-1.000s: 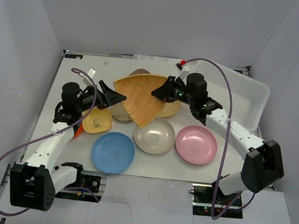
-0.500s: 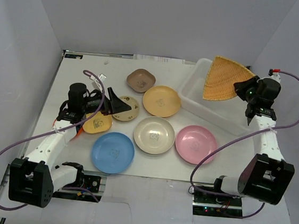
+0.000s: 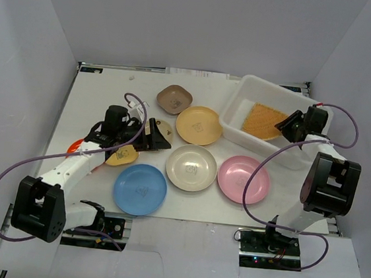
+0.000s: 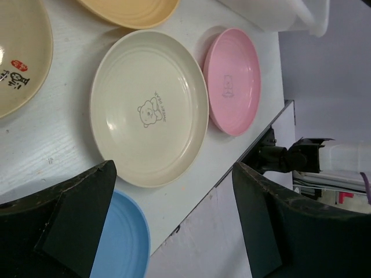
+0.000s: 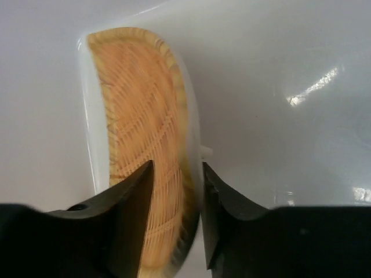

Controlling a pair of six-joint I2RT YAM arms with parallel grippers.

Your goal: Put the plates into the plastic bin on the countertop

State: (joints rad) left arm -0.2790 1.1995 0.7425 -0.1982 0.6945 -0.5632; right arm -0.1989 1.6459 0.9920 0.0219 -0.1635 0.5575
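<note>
The white plastic bin [image 3: 303, 155] stands at the back right of the countertop [image 3: 104, 94]. A woven bamboo plate [image 3: 264, 121] lies tilted inside it. My right gripper [image 3: 286, 127] is down in the bin, opening around that plate's rim [image 5: 145, 133]. Loose plates lie mid-table: brown square [image 3: 174, 99], yellow-orange [image 3: 200, 125], cream [image 3: 191, 167], pink [image 3: 243, 179], blue [image 3: 140, 189]. My left gripper [image 3: 158, 138] is open and empty, hovering over a tan printed plate [image 3: 165, 129]. Its wrist view shows the cream plate [image 4: 149, 107], pink plate [image 4: 232, 81] and blue plate [image 4: 124, 237] beyond its gripper [image 4: 173, 168].
A small yellow plate [image 3: 120, 156] and an orange item [image 3: 75, 146] lie under the left arm. White walls enclose the table on three sides. The bin's corner [image 4: 290, 14] shows in the left wrist view.
My right arm carried the woven plate from the table's middle to the right and lowered it into the bin. My left gripper stayed open and shifted right over the tan plate.
</note>
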